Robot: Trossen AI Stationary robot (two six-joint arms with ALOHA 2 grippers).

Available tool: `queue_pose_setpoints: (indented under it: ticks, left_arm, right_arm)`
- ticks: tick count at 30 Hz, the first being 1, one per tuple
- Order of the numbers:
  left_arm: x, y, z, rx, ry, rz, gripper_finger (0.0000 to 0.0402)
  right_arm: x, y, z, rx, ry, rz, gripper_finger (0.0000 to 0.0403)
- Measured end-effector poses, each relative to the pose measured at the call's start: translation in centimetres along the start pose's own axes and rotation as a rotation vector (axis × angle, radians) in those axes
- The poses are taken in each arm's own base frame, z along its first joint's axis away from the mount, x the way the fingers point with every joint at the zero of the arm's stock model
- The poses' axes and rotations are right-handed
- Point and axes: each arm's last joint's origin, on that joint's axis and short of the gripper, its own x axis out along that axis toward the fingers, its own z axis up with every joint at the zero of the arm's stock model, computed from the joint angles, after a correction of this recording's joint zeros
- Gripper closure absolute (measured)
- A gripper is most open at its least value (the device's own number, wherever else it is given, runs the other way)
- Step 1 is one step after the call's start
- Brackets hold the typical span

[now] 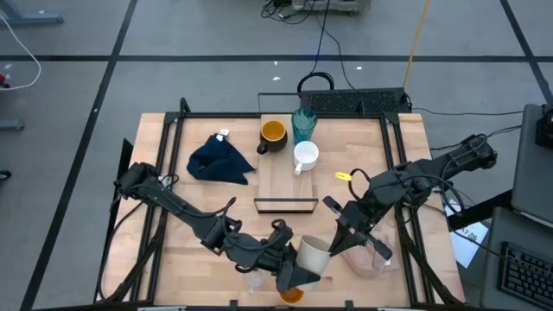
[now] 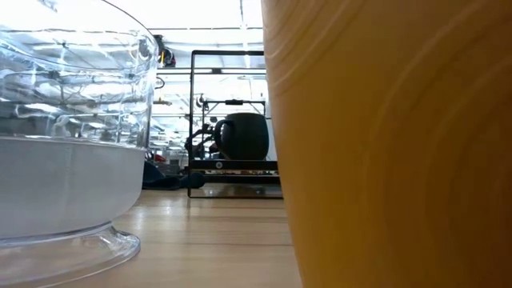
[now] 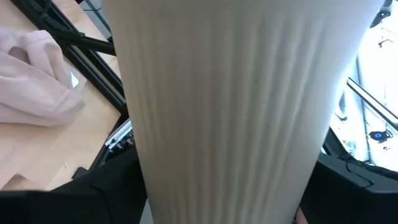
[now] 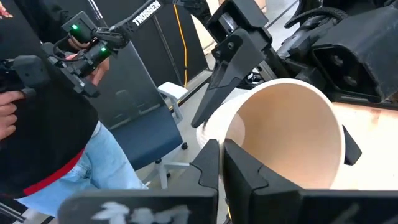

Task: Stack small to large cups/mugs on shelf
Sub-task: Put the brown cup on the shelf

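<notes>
Grey-beige cup (image 1: 313, 254) lay tilted at the table's six o'clock edge in the high view, pinched by the left gripper (image 1: 294, 263) above the orange cup (image 1: 291, 295); the right gripper (image 1: 346, 230) at four o'clock pinched the tilted cup's rim. Low view: the black mug (image 2: 242, 136) stood on the shelf (image 2: 234, 166). The left wrist view showed the cup's ribbed wall.

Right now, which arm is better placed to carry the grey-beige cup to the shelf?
The left arm. Its left gripper holds the small grey-beige cup lifted and tilted at the table's near edge. The right gripper is close beside the cup's mouth and pinches its rim. The shelf lies just beyond.
</notes>
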Motion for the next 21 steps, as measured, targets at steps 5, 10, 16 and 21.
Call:
queue_pose_setpoints:
  ticks: [5,10,16,21]
  left_arm:
    - [0.0,0.01,0.02,0.0,-0.001,0.0,0.011]
    - [0.0,0.01,0.02,0.0,-0.001,0.0,0.0104]
    - [0.02,0.02,0.06,0.006,-0.002,0.0,0.0084]
    - [0.05,0.02,0.22,0.018,-0.008,-0.005,0.0104]
  right_arm:
    - [-0.03,-0.13,0.03,0.014,-0.001,0.0,0.0403]
    - [-0.03,-0.13,0.03,0.013,0.0,0.001,0.0403]
    - [-0.1,-0.04,-0.06,0.025,0.014,0.024,0.0397]
    - [-0.2,-0.04,-0.3,0.043,0.039,0.02,0.0368]
